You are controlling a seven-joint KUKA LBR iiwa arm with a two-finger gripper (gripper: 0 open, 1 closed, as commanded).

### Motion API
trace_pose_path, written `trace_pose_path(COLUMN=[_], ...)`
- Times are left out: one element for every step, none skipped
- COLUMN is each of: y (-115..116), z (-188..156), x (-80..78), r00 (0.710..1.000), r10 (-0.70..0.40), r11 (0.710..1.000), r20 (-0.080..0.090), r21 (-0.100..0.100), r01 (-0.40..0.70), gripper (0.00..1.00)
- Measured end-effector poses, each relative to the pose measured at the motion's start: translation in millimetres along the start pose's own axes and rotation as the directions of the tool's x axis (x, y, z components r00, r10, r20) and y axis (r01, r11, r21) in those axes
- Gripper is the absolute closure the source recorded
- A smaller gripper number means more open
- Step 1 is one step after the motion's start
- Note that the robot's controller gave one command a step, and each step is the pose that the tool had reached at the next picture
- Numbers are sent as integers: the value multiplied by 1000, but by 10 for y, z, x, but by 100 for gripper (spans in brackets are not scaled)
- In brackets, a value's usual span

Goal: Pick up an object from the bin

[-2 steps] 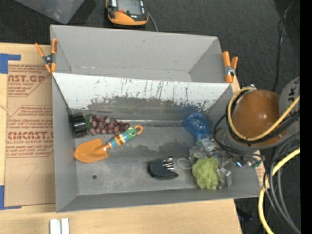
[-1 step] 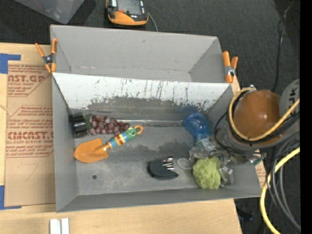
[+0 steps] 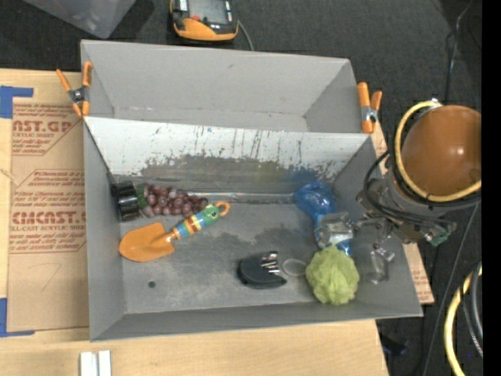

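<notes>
1. The arm [image 3: 407, 210] came in over the right wall of the bin [image 3: 203, 92]. Its lower end hung low at the right side of the floor, probably because the nearest things lay there.
2. I could not tell how the jaws stood, open or closed, nor whether anything sat between them. The metal parts there ran together with a pale, shiny bit [image 3: 337, 233] beside them.
3. Nearest to them lay a green fuzzy lump [image 3: 333, 276], against the near right corner. A blue crumpled thing [image 3: 315, 200] lay just beyond it, toward the far wall. Either could have been the thing to pick; nothing had yet been lifted.
4. The rest lay loose, the shovel's handle up against the beads: a black flat gadget [image 3: 261, 271] in the near middle, an orange toy shovel [image 3: 149, 244] at the left, and a string of purple beads [image 3: 168, 202] with a black cap [image 3: 125, 200] at its end along the far left.
5. The round orange cover [image 3: 442, 151] on the wrist hid the arm's upper part, and the blue thing's kind was unclear.
</notes>
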State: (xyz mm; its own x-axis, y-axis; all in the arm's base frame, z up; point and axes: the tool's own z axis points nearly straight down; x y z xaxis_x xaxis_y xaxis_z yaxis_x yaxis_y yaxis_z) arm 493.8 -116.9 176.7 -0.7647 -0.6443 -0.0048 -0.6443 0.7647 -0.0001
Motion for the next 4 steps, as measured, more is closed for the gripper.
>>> trace_pose_path(y=[42, 196, 242, 323], z=[-242, -693, 216, -46], x=[12, -486, -450, -219], r00=[1000, 882, 996, 935], r10=[-24, -472, -87, -355], r11=[1000, 882, 996, 935], r20=[4, 4, 4, 7], r21=[5, 7, 3, 10], r01=[24, 472, 87, 355], gripper=[0, 0, 0, 0])
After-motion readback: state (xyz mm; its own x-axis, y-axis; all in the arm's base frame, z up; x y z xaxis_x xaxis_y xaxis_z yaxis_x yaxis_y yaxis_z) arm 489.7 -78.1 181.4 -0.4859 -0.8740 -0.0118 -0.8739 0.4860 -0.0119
